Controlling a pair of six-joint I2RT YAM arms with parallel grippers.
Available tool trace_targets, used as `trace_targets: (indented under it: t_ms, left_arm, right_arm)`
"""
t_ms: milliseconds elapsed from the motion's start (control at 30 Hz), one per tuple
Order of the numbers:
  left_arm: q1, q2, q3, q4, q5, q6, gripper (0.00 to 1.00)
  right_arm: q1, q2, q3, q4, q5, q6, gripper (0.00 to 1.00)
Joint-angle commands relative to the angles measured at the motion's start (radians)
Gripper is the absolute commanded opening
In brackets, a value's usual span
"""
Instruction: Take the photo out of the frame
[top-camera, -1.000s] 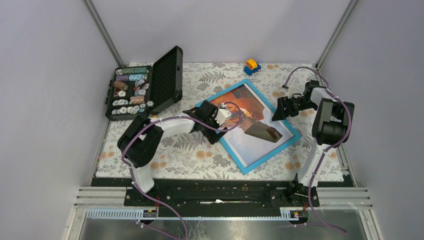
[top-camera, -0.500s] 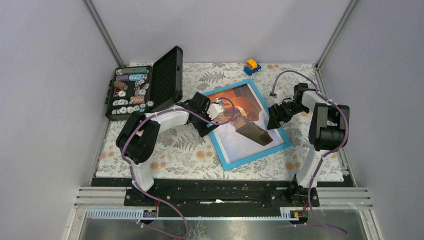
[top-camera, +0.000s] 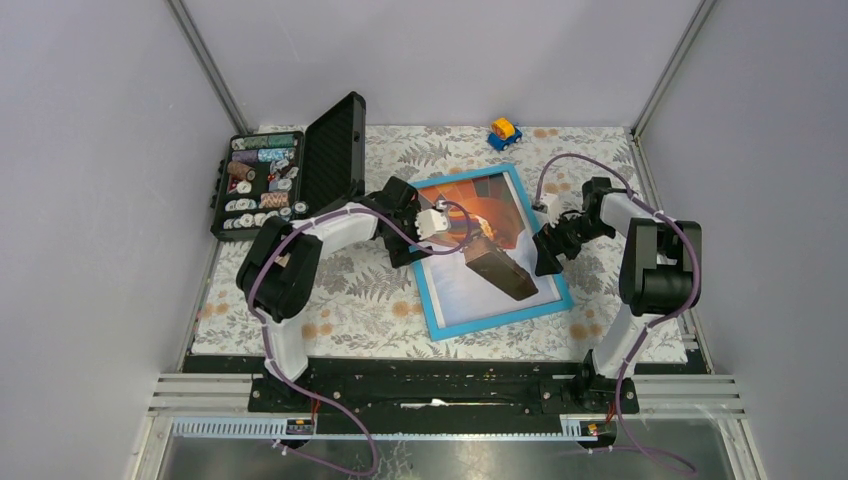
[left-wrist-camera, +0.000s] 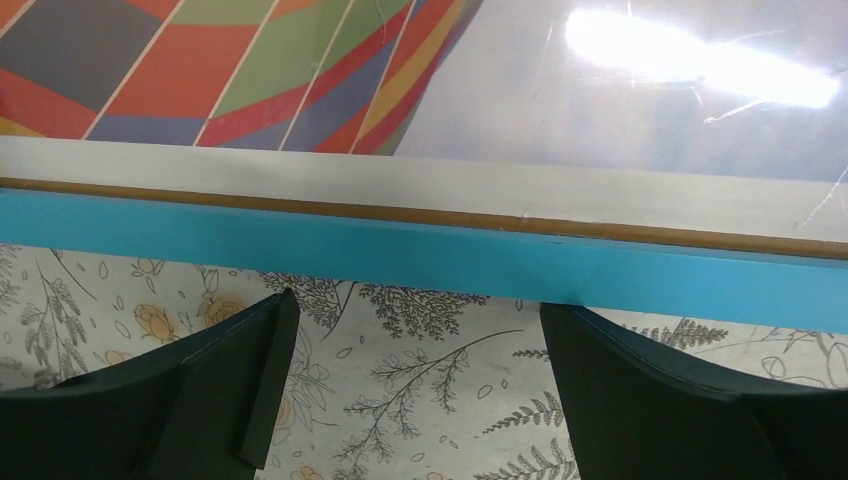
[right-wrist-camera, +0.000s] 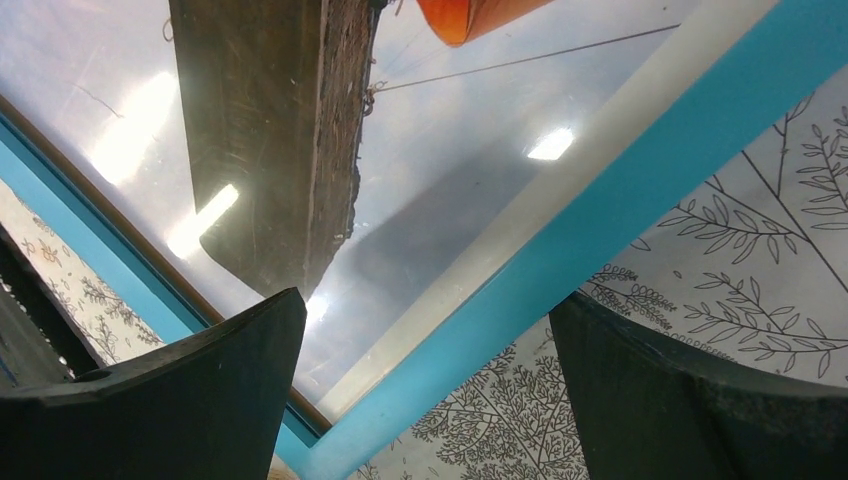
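The frame (top-camera: 500, 320), turquoise-bordered, lies flat and face up on the table's middle. The photo (top-camera: 465, 295) of the balloon and brown basket is inside it, under glare. My left gripper (top-camera: 408, 238) is open at the frame's left edge. In the left wrist view, my gripper (left-wrist-camera: 415, 310) has both fingertips against the blue border (left-wrist-camera: 400, 255), with the photo (left-wrist-camera: 200, 70) beyond. My right gripper (top-camera: 548, 252) is open at the frame's right edge. In the right wrist view, my gripper (right-wrist-camera: 425, 310) straddles the border (right-wrist-camera: 600, 220), one finger over the photo (right-wrist-camera: 450, 170), one over cloth.
An open black case of poker chips (top-camera: 290, 180) stands at the back left, its lid upright close to the left arm. A small blue and yellow toy car (top-camera: 503, 132) sits at the back. A floral cloth (top-camera: 350, 310) covers the table, with grey walls around it.
The frame has turned clockwise and slid left and nearer, from diagonal to nearly upright in the top view. My right gripper moved left along with its right edge; my left gripper shifted slightly left.
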Motion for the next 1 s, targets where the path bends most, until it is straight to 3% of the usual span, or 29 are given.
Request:
trace_targets:
  t_ms: [0,300,633,767,967]
  left_arm:
    - [-0.018,0.103,0.066,0.120,0.082,0.070,0.99]
    - [-0.010,0.197,0.191,0.124,0.042,0.086,0.99]
    - [-0.012,0.032,0.186,0.066,0.087,-0.022,0.99]
    - [-0.017,-0.052,0.183,0.029,0.075,-0.074,0.99]
    - [-0.035,-0.162,0.130,0.000,0.059,-0.174,0.99]
  right_arm:
    - [0.068,0.121,-0.172,-0.295,0.026,0.004,1.00]
    - [0.069,0.103,-0.170,-0.327,0.026,-0.040,1.00]
    - [0.048,0.048,-0.125,-0.380,-0.009,-0.046,1.00]
    - [-0.011,0.029,-0.049,-0.302,-0.001,0.067,1.00]
    - [-0.049,-0.008,-0.015,-0.045,0.079,0.398,1.00]
